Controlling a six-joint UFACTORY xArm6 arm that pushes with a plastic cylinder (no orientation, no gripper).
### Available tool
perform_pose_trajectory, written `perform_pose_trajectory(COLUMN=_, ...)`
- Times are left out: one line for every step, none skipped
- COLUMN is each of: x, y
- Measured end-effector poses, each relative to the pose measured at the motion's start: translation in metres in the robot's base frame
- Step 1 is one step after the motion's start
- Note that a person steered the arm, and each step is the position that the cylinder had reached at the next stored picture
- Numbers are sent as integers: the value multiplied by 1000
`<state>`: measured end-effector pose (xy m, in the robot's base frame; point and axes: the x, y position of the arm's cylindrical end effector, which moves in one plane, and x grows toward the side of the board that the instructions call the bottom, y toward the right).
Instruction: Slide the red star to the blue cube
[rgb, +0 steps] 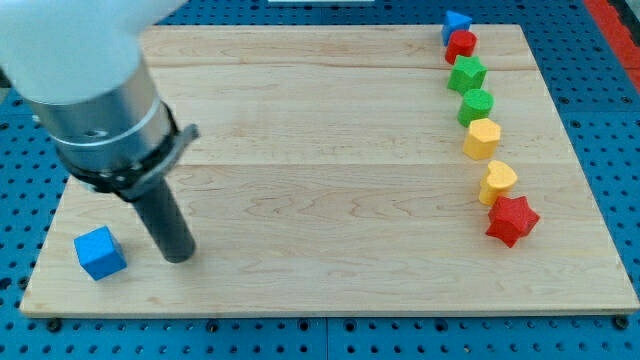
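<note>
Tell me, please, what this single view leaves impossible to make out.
- Arm above the rod: cut off by the view's top-left edge.
- My tip, right of the blue cube: whether it touches the board.
- Blue block, top right: shape unclear, partly behind the red block.
- Red star: fully visible.

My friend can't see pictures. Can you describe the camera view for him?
My tip rests beside the blue cube at the board's lower left. The red star sits far across at the right, ending a column of coloured blocks.
</note>
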<state>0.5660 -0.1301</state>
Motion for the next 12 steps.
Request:
perform_pose_trajectory(x=17, y=139)
perform_pose_trajectory(x=26, y=258)
perform_pose_trajectory(x=16, y=321)
perform_pose_trajectory(x=16, y=321)
perform_pose_trajectory(x=16, y=321)
perform_pose_trajectory(x=16, y=322)
perform_pose_trajectory(x=17, y=322)
perform_pose_trajectory(x=17, y=322)
perform_pose_trajectory(x=26, y=339)
perform_pose_trajectory(x=23, y=393)
perform_pose_trajectory(x=22, y=405)
perform_pose_trajectory(x=9, y=417)
